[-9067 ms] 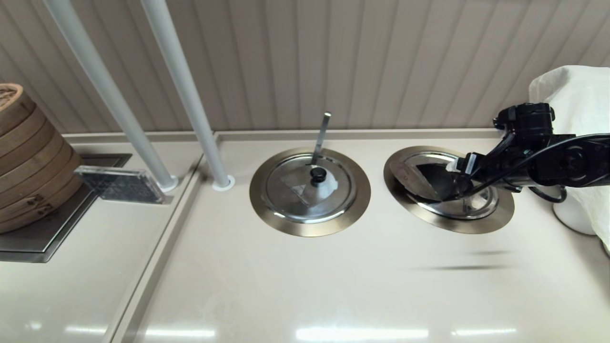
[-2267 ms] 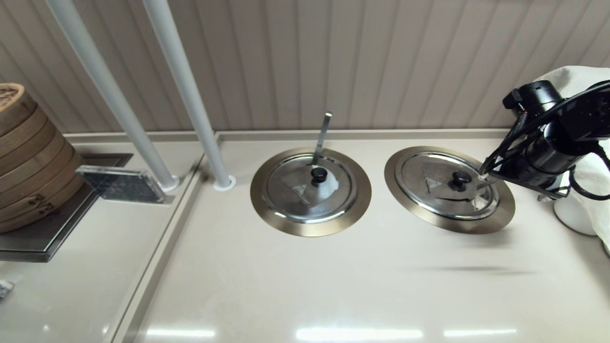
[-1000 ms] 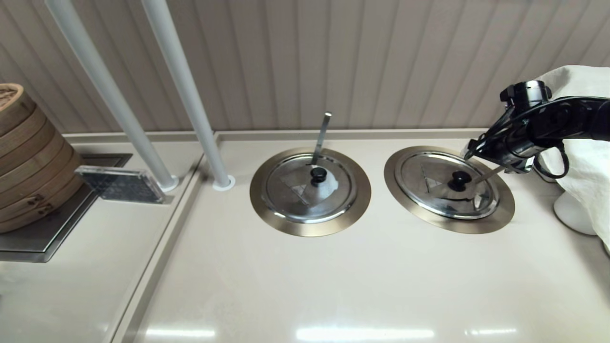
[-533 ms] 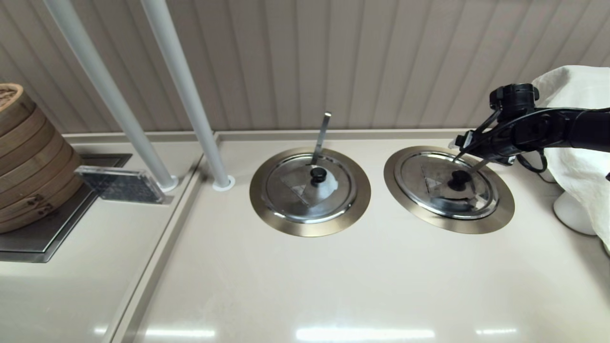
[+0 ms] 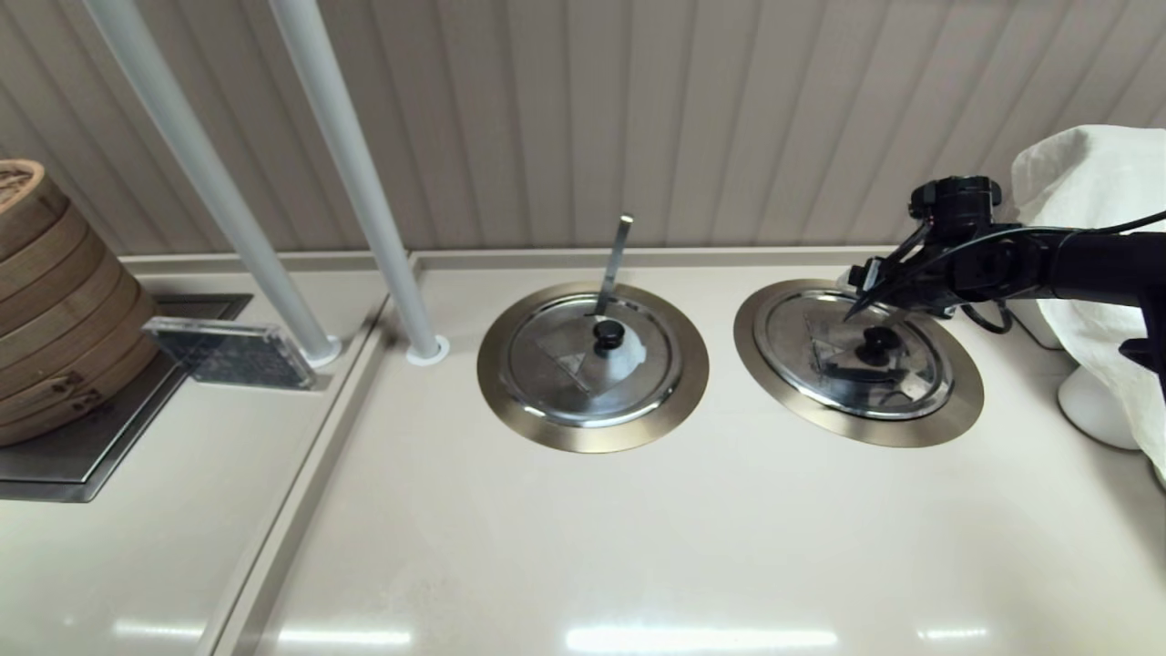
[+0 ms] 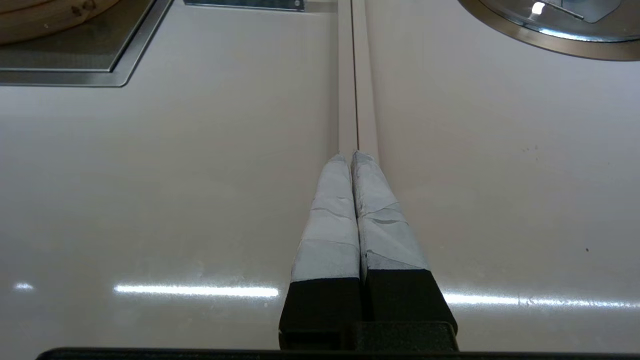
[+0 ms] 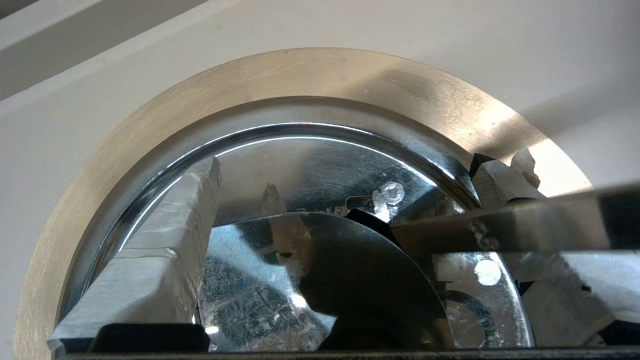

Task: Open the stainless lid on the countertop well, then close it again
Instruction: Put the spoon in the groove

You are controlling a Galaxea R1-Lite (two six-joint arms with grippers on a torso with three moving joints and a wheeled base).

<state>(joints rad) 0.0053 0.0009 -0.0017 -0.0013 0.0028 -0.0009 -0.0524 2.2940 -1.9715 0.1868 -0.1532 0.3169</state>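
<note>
The stainless lid point(image 5: 833, 342) sits in the countertop well, with its black knob point(image 5: 878, 342) at the middle and the bronze-grey collar point(image 5: 947, 415) around it. It looks down flat in the head view. My right gripper point(image 5: 854, 296) hangs over the lid's far rim, behind the knob, open and empty. In the right wrist view the lid point(image 7: 310, 165) and its wedge flap point(image 7: 330, 270) fill the gap between the taped fingers point(image 7: 165, 240), and the right gripper point(image 7: 340, 200) holds nothing. My left gripper point(image 6: 352, 156) is shut over bare countertop, out of the head view.
The twin lid point(image 5: 556, 364), white-smeared at its knob, sits left of the well with a ladle handle point(image 5: 617, 260) sticking up. Two white poles point(image 5: 364, 200) rise to the left of it. Bamboo steamers point(image 5: 46, 301) and a clear sign holder point(image 5: 232, 353) stand far left. A white cloth point(image 5: 1102, 228) drapes at the right.
Nine seconds ago the flap stood raised under my right gripper; later it lay shut. Over the last second the gripper has swung from the lid's right side to its far rim.
</note>
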